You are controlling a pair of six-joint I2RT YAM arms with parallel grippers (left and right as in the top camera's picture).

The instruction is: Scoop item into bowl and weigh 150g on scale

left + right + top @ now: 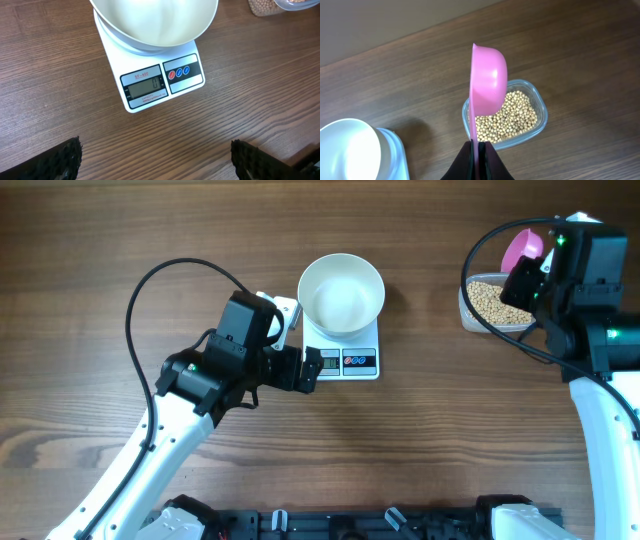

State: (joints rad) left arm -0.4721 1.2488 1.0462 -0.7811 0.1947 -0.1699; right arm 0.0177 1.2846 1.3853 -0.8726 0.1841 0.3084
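Beans [487,302] lie in a clear tub [463,308] at the right of the surface [420,450]. The bowl [341,293] sits empty on the scale [350,361], with the left pincer [308,370] just beside its display.

Left wrist: that pincer gapes wide, holding nothing.

Right wrist: the right pincer [479,150] is clamped on the handle of a pink scoop [487,95], above the beans.

bowl [155,22] sits on scale [145,86]
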